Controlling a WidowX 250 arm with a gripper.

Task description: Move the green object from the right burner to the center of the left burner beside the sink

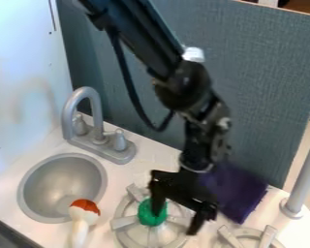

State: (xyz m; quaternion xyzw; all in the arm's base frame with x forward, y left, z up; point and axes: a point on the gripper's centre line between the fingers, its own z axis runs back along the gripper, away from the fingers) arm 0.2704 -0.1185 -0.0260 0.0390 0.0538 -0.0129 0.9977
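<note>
So the sink basin [39, 188] left of the tool [177, 215] is looking like smooth, satiny grey metal or plastic.

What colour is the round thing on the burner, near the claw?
The round thing is green. It shows best in the camera view.

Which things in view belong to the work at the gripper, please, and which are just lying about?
Apparently with the work:
- open black gripper
- round green object at one finger
- grey burner beneath it

Apparently just about:
- dark purple cloth-like item behind the gripper
- white object with an orange-red top
- round grey sink
- grey faucet
</note>
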